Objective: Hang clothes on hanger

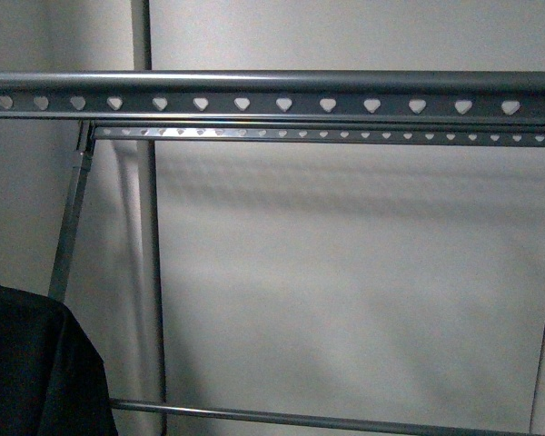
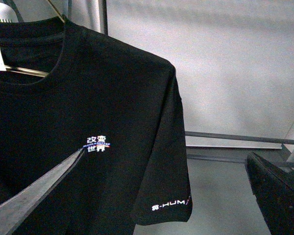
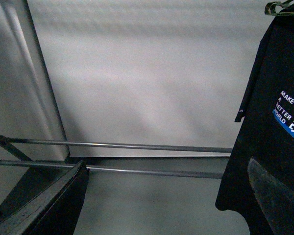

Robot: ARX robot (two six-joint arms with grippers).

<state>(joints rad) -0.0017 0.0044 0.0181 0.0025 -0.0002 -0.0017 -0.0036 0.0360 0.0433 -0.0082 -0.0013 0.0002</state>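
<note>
Front view: the grey rack point(image 1: 272, 91) spans the frame, its heart-punched rails high. The black T-shirt point(image 1: 27, 363) sits low at the near left, beneath those rails. Left wrist view: the T-shirt point(image 2: 112, 98) hangs on a wire coat hanger point(image 2: 24, 72); left gripper point(image 2: 166, 154) jaws spread wide, grasping nothing. Right wrist view: the T-shirt point(image 3: 269, 147) hangs beside the right gripper point(image 3: 166, 164), jaws likewise released and empty; the rack's low bars point(image 3: 137, 146) lie beyond.
</note>
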